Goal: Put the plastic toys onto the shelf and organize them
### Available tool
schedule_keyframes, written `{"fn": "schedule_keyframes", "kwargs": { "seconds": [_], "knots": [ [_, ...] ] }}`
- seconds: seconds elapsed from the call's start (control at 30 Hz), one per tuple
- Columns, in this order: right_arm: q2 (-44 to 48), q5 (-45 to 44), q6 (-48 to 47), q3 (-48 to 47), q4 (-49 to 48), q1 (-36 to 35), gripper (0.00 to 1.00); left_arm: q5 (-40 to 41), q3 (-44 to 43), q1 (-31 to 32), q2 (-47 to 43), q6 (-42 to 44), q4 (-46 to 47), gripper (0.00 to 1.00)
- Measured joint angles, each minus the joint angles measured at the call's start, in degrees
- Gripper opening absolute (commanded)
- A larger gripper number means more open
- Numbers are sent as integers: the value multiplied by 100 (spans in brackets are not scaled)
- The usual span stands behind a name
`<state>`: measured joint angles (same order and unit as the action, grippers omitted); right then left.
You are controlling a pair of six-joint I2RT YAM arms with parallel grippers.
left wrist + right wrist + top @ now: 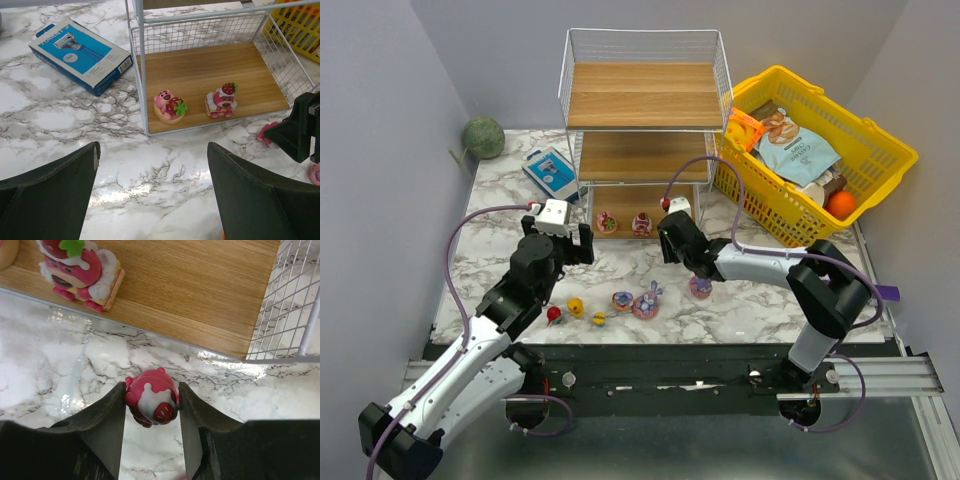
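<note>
My right fingers [116, 410] are clamped on a pink-red toy [150, 401], one finger on each side of it. It is just in front of the shelf [200, 285], toward the right end of its bottom board. Whether the toy touches the counter [60, 370] I cannot quite tell from here.

My left fingers [55, 185] stand wide apart with nothing between them, facing the shelf's front left corner. Two cake toys [170, 105] (pink, each with a strawberry) sit side by side on the bottom board, close to its front edge. More toys [622, 299] lie scattered on the counter well in front of the shelf. A blue-white box [80, 52] lies left of the shelf, and a yellow basket [775, 215] stands right of it.
</note>
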<state>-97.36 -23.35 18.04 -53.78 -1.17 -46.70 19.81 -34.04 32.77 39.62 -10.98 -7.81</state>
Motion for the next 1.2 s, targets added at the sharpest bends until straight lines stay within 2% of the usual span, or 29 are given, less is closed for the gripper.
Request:
{"fn": "schedule_keyframes", "kwargs": {
  "seconds": [0.83,1.2],
  "knots": [
    [-282,-704,-94,-136,-728,341,20,-55,0,-15,-70,-70,-4,96],
    [-514,-691,-168,-146,-1132,483,23,-120,4,-15,2,-111,-7,96]
  ]
}}
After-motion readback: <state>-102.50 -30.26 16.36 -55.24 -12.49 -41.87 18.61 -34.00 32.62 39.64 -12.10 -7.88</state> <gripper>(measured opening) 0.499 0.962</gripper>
